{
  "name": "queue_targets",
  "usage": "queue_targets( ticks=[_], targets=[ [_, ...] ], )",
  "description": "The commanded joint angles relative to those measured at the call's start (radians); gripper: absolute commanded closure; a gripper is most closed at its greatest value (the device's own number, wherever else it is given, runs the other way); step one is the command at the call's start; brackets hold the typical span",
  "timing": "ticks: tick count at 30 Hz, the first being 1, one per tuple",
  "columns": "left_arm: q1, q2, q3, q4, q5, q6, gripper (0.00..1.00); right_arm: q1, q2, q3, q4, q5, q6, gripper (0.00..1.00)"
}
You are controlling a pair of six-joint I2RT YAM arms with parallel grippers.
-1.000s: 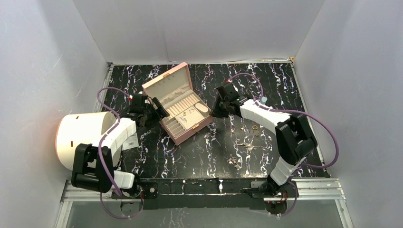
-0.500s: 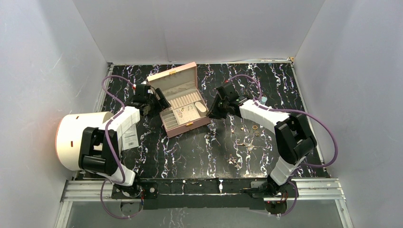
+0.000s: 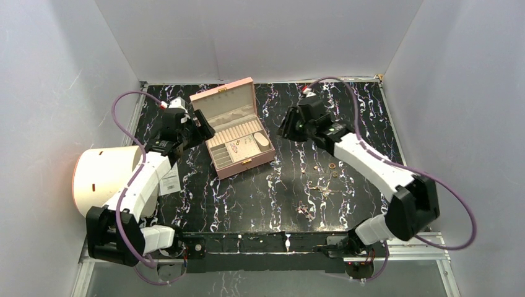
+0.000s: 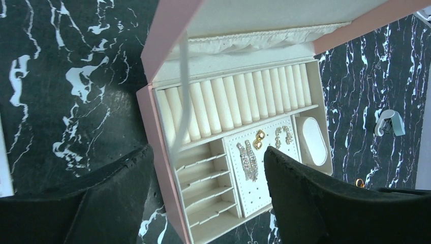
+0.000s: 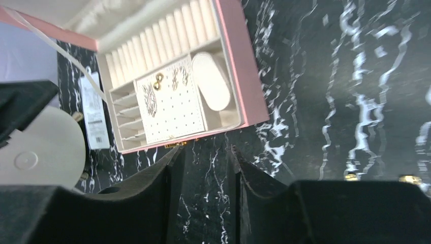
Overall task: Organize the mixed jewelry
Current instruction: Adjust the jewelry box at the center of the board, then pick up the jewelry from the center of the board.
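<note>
The pink box (image 3: 223, 102) stands open at the back middle of the table. Sparkly drop earrings (image 4: 248, 160), a gold pair (image 4: 259, 139) and a silvery pair (image 4: 283, 134) sit on its perforated white panel. The rest of the mixed jewelry lies loose to the right: small rings (image 3: 332, 166), chain pieces (image 3: 319, 187) and a tangle (image 3: 304, 210). My left gripper (image 4: 208, 151) is wide open above the box's left wall (image 4: 157, 168), gripping nothing. My right gripper (image 5: 206, 150) hovers open right of the box, with only table between its fingers.
A white barcode tag (image 3: 169, 181) lies left of the box beside a large cream round container (image 3: 105, 179). A pale hook-shaped bit (image 4: 390, 122) and a gold ring (image 4: 359, 182) lie right of the box. White walls enclose the black marbled table (image 3: 260, 192).
The box has been turned so its lid faces the back wall. My right gripper has lifted away from the box's right corner and opened. My left gripper has lifted up off the box's left side.
</note>
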Motion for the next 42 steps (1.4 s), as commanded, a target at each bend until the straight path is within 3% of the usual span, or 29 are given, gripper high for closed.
queue_targets(
  ticks=[1, 4, 8, 12, 15, 21, 27, 42],
  targets=[
    [-0.004, -0.090, -0.022, -0.094, -0.038, 0.026, 0.23, -0.065, -0.138, -0.019, -0.067, 0.115, -0.059, 0.49],
    [-0.004, -0.151, -0.031, -0.137, -0.063, 0.022, 0.23, -0.132, -0.216, -0.057, -0.154, 0.195, -0.063, 0.33],
    [-0.004, -0.246, -0.074, -0.154, -0.050, -0.003, 0.23, -0.256, -0.274, -0.106, -0.286, 0.285, -0.086, 0.31],
    [-0.004, -0.303, -0.092, -0.182, -0.024, 0.015, 0.22, -0.406, -0.207, -0.100, -0.448, 0.323, -0.102, 0.29],
    [-0.004, -0.326, -0.112, -0.196, -0.030, 0.003, 0.22, -0.487, -0.139, -0.134, -0.473, 0.260, -0.120, 0.34],
    [-0.003, -0.313, -0.160, -0.167, 0.049, -0.038, 0.21, -0.501, -0.002, -0.161, -0.421, 0.195, -0.166, 0.54],
    [-0.005, -0.284, -0.180, -0.113, 0.219, -0.042, 0.21, -0.501, 0.061, -0.180, -0.346, 0.180, -0.184, 0.56],
    [-0.004, -0.276, -0.210, -0.068, 0.220, -0.120, 0.20, -0.500, 0.136, -0.209, -0.239, 0.141, -0.160, 0.62]
  ],
)
